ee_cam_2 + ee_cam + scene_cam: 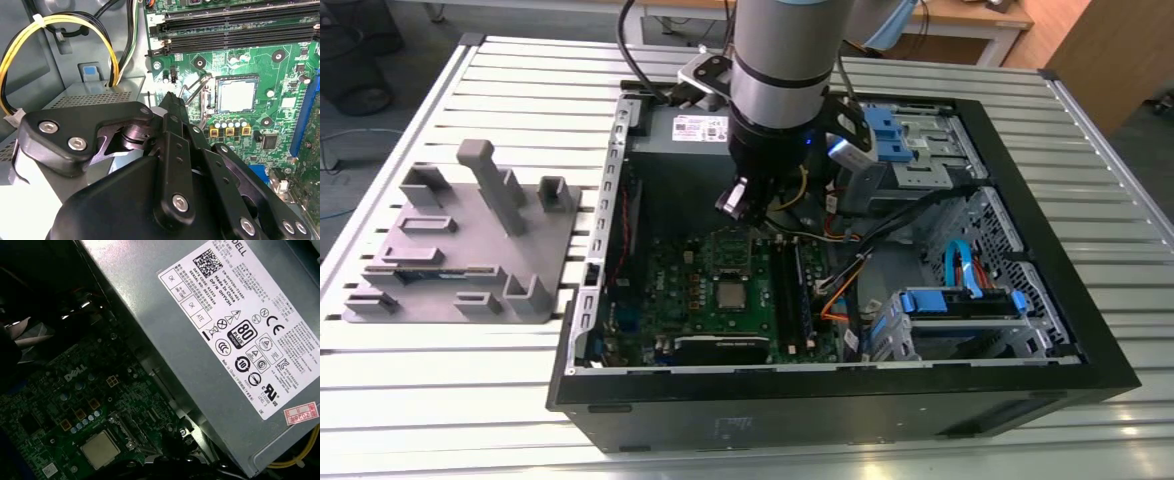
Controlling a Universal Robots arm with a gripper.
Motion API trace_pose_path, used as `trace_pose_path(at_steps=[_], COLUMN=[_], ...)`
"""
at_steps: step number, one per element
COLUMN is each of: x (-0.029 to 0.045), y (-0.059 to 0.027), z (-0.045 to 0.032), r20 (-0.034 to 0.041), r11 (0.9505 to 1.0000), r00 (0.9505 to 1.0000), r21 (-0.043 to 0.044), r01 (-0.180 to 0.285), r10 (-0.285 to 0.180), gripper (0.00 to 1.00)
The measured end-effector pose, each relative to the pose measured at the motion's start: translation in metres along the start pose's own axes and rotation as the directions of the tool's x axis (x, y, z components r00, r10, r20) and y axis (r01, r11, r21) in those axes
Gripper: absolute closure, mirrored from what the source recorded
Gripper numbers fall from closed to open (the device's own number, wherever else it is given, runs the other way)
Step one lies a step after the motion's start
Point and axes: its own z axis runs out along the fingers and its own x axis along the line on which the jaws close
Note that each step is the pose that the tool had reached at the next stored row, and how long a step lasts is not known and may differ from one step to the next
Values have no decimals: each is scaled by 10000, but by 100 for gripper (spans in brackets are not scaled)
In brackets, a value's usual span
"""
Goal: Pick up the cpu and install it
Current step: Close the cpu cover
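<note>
Motherboard [290, 75], green, carries small square silver-grey cpu [237, 95], close in both wrist views; exterior view adds black tool [738, 205] above, clear of black case [854, 405] walls; tool opening: shut.

Table [1121, 320]: slatted aluminium top, slats running 9-to-3 in the exterior view. Two things sit directly on it. An open black PC tower case [854, 415] lies on its side with the side panel off, covering centre through 3 o'clock. A grey plastic tray [550, 235] with upright blocks sits flat at 9 o'clock of the case, just beside it; can't tell if they touch.
</note>
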Motion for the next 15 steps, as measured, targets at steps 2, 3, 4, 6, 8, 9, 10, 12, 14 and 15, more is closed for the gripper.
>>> trace_pose_path(at_steps=[2,3,4,6,8,9,10,12,14,15], x=[5,8,11,17,22,25,28,34,39,40], y=[-1,-2,-3,-6,-8,-10,-12,-15,-18,-20], z=[-1,-2,-3,-3,-4,-5,-5,-7,-9,-9], r20=[10,16,20,29,35,38,41,48,53,56], r11=[10000,10000,10000,10000,9999,9999,9999,9999,9998,9998], r00=[10000,10000,10000,10000,9999,9999,9999,9999,9998,9998], r21=[-5,-8,-10,-15,-19,-21,-23,-28,-33,-35], r01=[26,39,52,81,107,120,132,155,177,187], r10=[-26,-39,-52,-81,-107,-120,-132,-155,-177,-187], gripper=[87,87,87,87,87,87,87,87,87,87])
